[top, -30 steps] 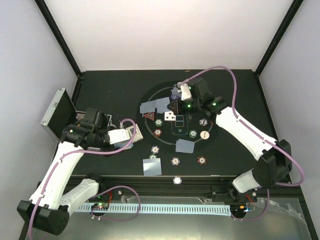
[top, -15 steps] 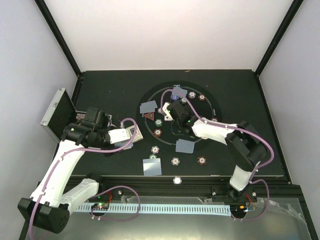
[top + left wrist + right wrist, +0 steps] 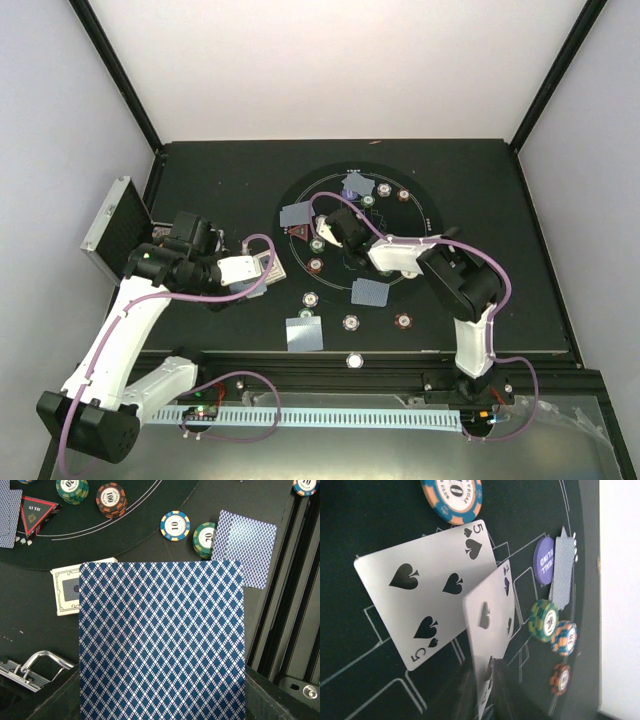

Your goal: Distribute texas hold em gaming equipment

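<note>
Right jaws pinch a spade card [image 3: 490, 625] upright by the five of spades [image 3: 427, 600], probably to lay it down; left jaws clamp a blue-backed card [image 3: 162, 640] ready.

A black table [image 3: 200, 170] carries a round black felt mat [image 3: 415, 215] marked with white lines. On the mat, just left of the right gripper [image 3: 335, 228], lie a face-down card [image 3: 298, 214] and a red triangle marker [image 3: 299, 233]. Nearer than that gripper lie a green chip [image 3: 316, 245], a red-brown chip [image 3: 316, 266] and a second face-down card [image 3: 369, 292]. Beside the left gripper [image 3: 258, 272] a card deck [image 3: 67, 591] lies on the bare table. A silver case [image 3: 112, 228] sits at the table's edge, to that gripper's left.
</note>
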